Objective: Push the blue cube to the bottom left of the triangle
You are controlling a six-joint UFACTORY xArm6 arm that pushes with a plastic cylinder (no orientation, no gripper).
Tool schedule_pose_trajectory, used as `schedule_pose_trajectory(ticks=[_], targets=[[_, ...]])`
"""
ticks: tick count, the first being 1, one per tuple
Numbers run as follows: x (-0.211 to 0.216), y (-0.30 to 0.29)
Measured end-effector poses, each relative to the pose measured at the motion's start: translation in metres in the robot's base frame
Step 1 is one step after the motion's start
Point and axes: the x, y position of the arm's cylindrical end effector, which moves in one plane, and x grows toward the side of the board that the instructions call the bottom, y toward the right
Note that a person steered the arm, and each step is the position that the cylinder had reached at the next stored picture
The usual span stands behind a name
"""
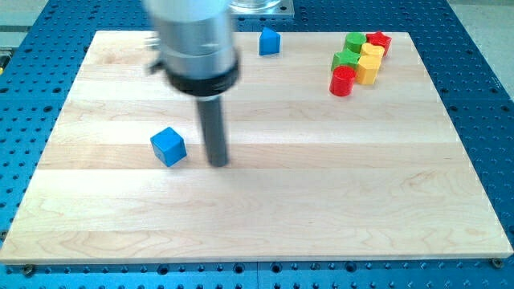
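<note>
The blue cube (169, 147) lies left of the board's middle. The blue triangle block (270, 41) sits at the view's top edge of the board, far up and to the right of the cube. My tip (218, 163) is moving just over the board just right of the cube and slightly below it, with a small gap between them. The rod rises to the arm's grey body at the view's upper left.
A tight cluster sits at the view's top right: a green block (355, 40), a red block (379, 39), a yellow block (372, 52), another green block (345, 59), another yellow block (367, 71) and a red cylinder (342, 81). The wooden board (321, 201) lies on a blue perforated table.
</note>
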Motion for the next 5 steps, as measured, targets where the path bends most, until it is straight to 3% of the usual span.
schedule_pose_trajectory(ticks=[1, 3, 5], targets=[[0.02, -0.013], [0.038, -0.133], [-0.09, -0.021]])
